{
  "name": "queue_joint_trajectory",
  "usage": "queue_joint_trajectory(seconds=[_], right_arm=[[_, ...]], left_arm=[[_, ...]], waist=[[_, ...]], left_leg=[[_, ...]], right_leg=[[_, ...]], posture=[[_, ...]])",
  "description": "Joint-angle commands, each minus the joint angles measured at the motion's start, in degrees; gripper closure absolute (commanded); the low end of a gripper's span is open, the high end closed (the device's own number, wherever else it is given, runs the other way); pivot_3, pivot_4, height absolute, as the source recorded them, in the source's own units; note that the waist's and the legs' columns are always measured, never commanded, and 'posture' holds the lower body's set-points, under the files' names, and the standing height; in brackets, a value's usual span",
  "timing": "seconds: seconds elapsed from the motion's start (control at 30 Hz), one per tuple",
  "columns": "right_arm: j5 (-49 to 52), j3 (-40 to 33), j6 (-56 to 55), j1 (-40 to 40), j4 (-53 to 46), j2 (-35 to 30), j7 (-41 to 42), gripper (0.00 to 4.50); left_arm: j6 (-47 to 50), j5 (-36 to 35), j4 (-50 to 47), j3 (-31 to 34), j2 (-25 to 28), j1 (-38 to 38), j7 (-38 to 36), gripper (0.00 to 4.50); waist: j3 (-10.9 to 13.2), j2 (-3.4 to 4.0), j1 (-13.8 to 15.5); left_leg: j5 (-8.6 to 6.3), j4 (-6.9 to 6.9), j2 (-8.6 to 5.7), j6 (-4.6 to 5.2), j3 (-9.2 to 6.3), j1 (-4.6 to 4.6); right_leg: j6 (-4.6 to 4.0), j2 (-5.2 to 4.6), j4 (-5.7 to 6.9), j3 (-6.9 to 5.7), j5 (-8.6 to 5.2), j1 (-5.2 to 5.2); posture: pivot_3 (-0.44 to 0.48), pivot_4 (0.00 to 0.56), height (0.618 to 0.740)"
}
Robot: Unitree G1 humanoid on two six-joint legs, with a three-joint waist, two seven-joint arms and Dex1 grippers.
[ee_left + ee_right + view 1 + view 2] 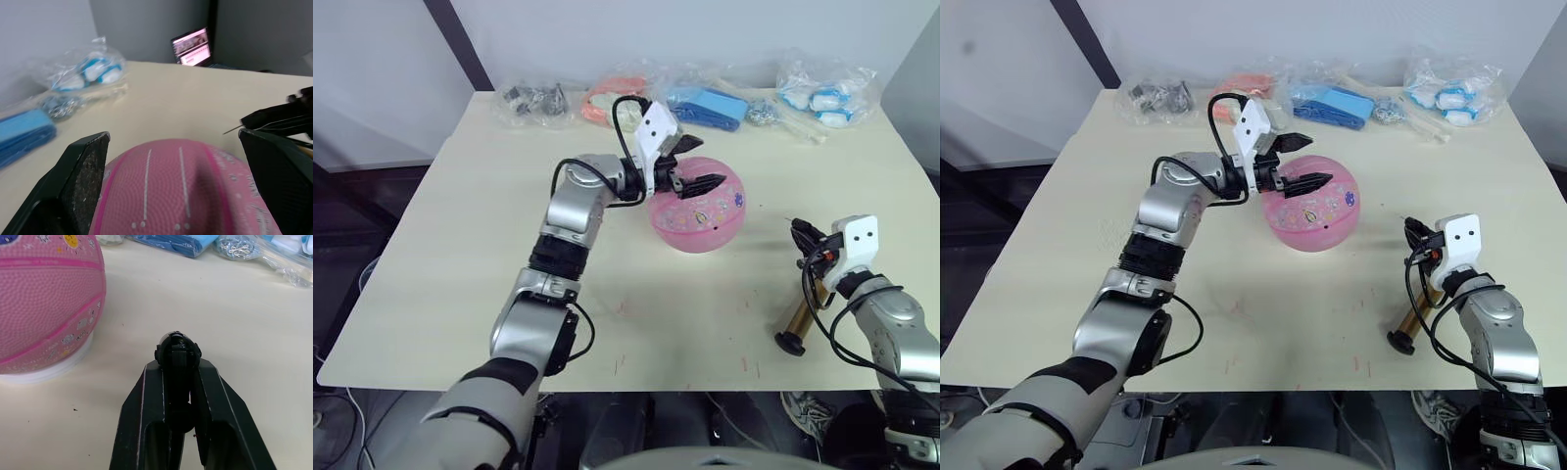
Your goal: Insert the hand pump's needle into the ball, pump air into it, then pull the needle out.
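We saw a pale table with the pink ball sitting near its middle on a low white ring. Our left gripper was over the ball's top, its two black fingers spread wide on either side of the crown without visibly pressing it. Well apart to the right, our right gripper was pinched on the needle end of the hose from the hand pump, which stood tilted with its black end cap on the table. The thin black hose looped beside that gripper, and the needle showed in the left wrist view as a fine pin pointing toward the ball, no longer touching it. Bagged items lay along the far edge.

We judged this to be the end of the job: the left gripper leaving the ball, the needle already out. The next move seemed to call for drawing the open left gripper back from the ball, keeping the right one away, and then letting go of the needle end.
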Motion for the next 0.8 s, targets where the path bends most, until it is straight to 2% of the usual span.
queue_joint_trajectory(seconds=[0.03, 0.23, 0.37, 0.5, 0.8], right_arm=[[0.64, -1.93, -1.41, 0.42, -1.41, -1.07, 0.40, 4.42], [1.10, -3.04, -2.33, 0.48, 0.16, -2.13, 1.41, 4.42], [1.22, -4.17, -3.55, 0.33, 2.21, -3.11, 2.02, 4.42], [1.15, -5.57, -5.54, -0.89, 5.91, -4.86, 3.23, 4.42], [0.83, -6.53, -8.82, -4.10, 12.75, -8.13, 5.18, 4.42]], left_arm=[[3.76, -5.36, -8.75, 1.68, 3.55, 0.10, -5.87, 0.00], [4.77, -10.17, -17.78, 2.14, 13.25, 6.65, -15.94, 0.00], [5.91, -13.27, -22.71, 2.97, 18.69, 12.24, -19.95, 0.00], [9.35, -16.61, -29.20, 3.98, 23.26, 20.12, -21.33, 0.00], [7.37, -17.84, -34.30, 6.60, 26.85, 31.04, -19.77, 0.00]], waist=[[0.11, 0.03, -0.18], [0.13, 0.09, -1.51], [0.23, 0.21, -1.57], [0.26, 0.26, -1.33], [0.27, 0.28, -1.34]], left_leg=[[0.00, 0.02, 0.00, 0.00, 0.01, 0.00], [0.00, 0.19, 0.01, 0.00, 0.03, 0.02], [0.00, 0.33, 0.06, 0.00, 0.08, 0.03], [-0.01, 0.61, 0.09, 0.02, 0.10, 0.05], [0.01, 0.67, 0.17, 0.02, 0.12, 0.14]], right_leg=[[-0.02, 0.00, 0.02, 0.00, 0.01, 0.00], [-0.08, 0.01, 0.15, 0.03, 0.05, 0.01], [-0.27, 0.08, 0.19, 0.07, 0.16, 0.01], [-0.43, 0.11, 0.26, 0.08, 0.27, 0.15], [-0.54, 0.17, 0.44, 0.07, 0.35, 0.19]], posture=[[0.000, 0.150, 0.740], [0.000, 0.150, 0.740], [0.000, 0.150, 0.740], [0.000, 0.150, 0.740], [0.000, 0.150, 0.740]])
